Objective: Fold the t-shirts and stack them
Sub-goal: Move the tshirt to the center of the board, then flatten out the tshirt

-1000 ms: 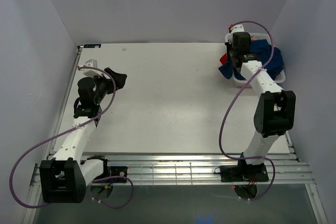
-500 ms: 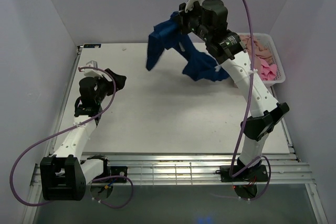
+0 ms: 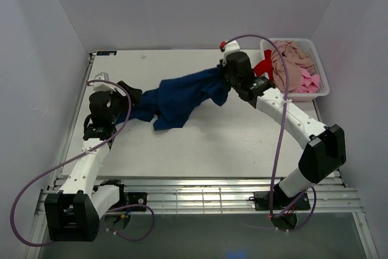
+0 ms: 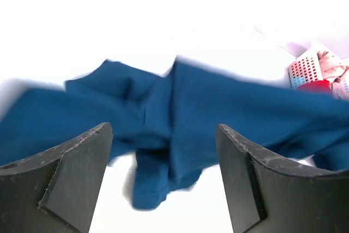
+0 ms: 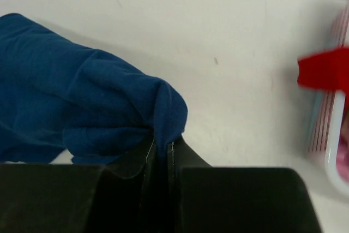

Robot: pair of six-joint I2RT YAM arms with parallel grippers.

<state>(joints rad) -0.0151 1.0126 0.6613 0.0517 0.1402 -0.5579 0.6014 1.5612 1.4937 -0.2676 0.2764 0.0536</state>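
Observation:
A navy blue t-shirt (image 3: 177, 98) hangs stretched in the air over the middle of the table, from the left gripper to the right one. My right gripper (image 3: 223, 84) is shut on its right end; in the right wrist view a fold of the blue t-shirt (image 5: 109, 107) is pinched between the closed fingers (image 5: 163, 162). My left gripper (image 3: 134, 94) stands open at the shirt's left end, touching nothing. In the left wrist view the blue t-shirt (image 4: 180, 118) hangs just ahead of the wide-apart fingers (image 4: 71, 162). Pink-beige (image 3: 291, 62), bright pink (image 3: 310, 81) and red (image 3: 264, 65) t-shirts sit in the basket.
A white slotted basket (image 3: 322, 92) stands at the table's back right corner, by the right wall. The table (image 3: 200, 144) is bordered by walls on the left, back and right. A metal rail (image 3: 200, 195) runs along the near edge by the arm bases.
My right arm lifted the blue t-shirt out of the basket, swung it high over the table, then swept it leftward, and it still hangs in the air. The left arm barely moved.

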